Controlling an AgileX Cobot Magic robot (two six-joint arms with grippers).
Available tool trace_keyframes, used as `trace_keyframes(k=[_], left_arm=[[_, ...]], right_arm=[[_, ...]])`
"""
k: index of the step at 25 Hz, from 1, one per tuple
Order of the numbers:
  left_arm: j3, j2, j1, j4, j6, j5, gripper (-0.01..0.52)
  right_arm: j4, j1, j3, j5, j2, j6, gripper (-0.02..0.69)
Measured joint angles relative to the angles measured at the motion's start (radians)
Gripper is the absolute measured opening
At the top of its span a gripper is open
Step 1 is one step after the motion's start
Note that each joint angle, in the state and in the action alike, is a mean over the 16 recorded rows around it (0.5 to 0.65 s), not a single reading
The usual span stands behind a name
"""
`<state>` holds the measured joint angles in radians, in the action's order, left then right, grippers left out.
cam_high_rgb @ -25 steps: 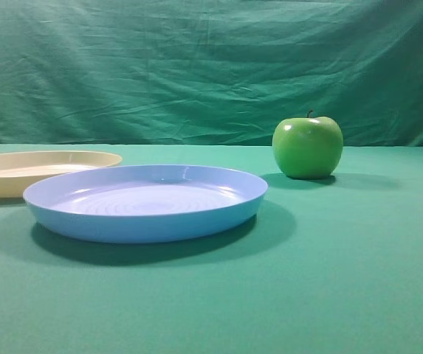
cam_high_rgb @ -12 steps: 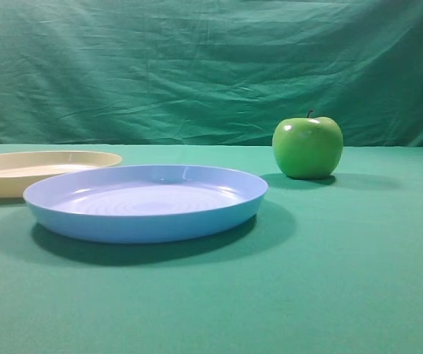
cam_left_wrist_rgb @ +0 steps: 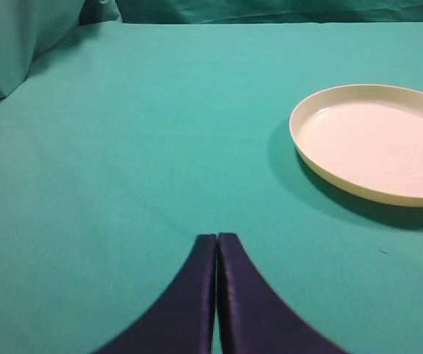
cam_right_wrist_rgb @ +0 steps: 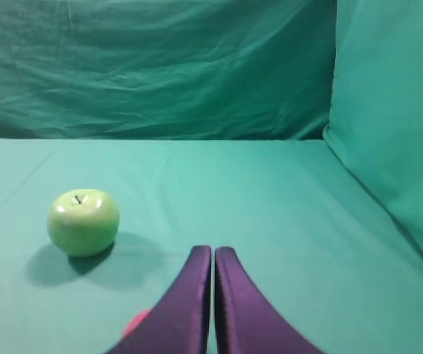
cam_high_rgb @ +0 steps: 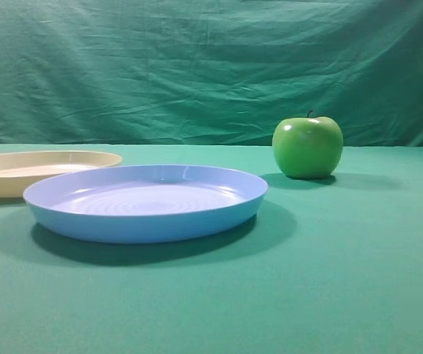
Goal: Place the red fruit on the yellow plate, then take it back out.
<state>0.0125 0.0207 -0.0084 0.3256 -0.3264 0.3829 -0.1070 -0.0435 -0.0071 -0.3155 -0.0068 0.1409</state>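
Red fruit (cam_right_wrist_rgb: 136, 322) sits low-left of your right gripper (cam_right_wrist_rgb: 212, 254).
Jaws pressed together, empty; right arm nearer.

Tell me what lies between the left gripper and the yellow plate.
Only bare green cloth, in the left wrist view, separates the shut left gripper from the shallow round cream-yellow plastic plate.

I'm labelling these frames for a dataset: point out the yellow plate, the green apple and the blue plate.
yellow plate (cam_left_wrist_rgb: 377, 144): left wrist view, bare inner floor.
green apple (cam_high_rgb: 308, 147): exterior high view, middle of its front skin.
blue plate (cam_high_rgb: 148, 223): exterior high view, outer wall.
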Motion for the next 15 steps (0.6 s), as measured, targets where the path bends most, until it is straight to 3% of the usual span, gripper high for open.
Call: trace_keyframes(k=[15], left_arm=[[0.0,0.0,0.0,0.0,0.0,0.0,0.0]], right_arm=[[-0.001,0.0,0.033,-0.056,-0.004,-0.002,0.0]])
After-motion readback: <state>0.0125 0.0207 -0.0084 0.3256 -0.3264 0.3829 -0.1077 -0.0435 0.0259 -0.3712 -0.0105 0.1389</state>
